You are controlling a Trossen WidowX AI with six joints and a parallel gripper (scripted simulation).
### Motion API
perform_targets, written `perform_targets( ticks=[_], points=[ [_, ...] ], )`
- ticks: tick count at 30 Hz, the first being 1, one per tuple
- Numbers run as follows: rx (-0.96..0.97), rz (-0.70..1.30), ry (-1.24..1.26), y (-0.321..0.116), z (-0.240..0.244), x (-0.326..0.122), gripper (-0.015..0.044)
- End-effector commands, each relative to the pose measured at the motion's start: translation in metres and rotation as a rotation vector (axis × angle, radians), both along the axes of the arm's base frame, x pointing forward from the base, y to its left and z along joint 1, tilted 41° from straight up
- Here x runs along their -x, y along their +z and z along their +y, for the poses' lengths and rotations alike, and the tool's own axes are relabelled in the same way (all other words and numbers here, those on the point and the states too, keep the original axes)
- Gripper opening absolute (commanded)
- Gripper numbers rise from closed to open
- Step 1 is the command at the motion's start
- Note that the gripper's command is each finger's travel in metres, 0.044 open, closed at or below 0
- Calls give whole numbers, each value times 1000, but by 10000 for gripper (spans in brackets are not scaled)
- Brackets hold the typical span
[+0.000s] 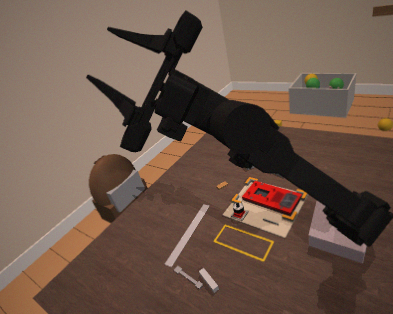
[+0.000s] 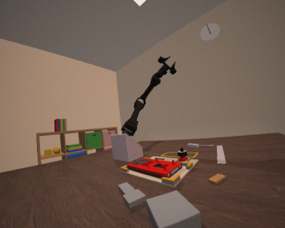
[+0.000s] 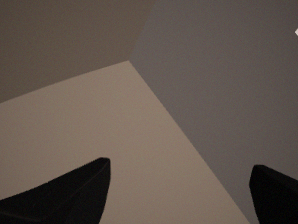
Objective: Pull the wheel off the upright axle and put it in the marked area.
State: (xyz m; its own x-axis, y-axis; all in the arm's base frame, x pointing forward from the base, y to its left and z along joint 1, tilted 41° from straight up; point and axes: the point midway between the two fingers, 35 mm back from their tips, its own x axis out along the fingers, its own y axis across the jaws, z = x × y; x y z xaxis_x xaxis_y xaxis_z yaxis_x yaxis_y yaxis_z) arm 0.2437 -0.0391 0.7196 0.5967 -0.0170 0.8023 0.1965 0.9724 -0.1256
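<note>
My gripper (image 1: 98, 52) (image 2: 172, 59) (image 3: 183, 173) is open and empty, raised high above the table and far from the wheel. Its two black fingers point up and away, and only walls and ceiling show between them in the wrist view. The small black wheel (image 1: 238, 208) (image 2: 182, 153) sits on the upright axle over a red base, at a corner of the beige board (image 1: 277, 228). The axle is mostly hidden by the wheel. The marked area is a yellow outline (image 1: 239, 250) on the table beside the board, with nothing inside it.
A red slab (image 1: 274, 196) (image 2: 146, 167) lies on the board between orange corners. The arm stands on a pale block (image 1: 337, 245) (image 2: 125, 149). A white strip (image 1: 187, 235) (image 2: 220, 154), an orange piece (image 1: 222, 185) (image 2: 217, 178) and grey blocks (image 2: 172, 208) also lie about.
</note>
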Motion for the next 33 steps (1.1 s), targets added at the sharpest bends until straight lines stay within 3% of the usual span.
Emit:
perform_targets(
  ticks=[1,11,18,25,33],
  points=[
    [1,148,9,-31,-5,-48,300],
    [2,589,57,-147,-15,-163,300],
    [-5,909,136,-247,-11,-219,300],
    [-19,1211,223,-349,2,-244,300],
    [-47,1567,350,-465,24,-243,300]
  ],
)
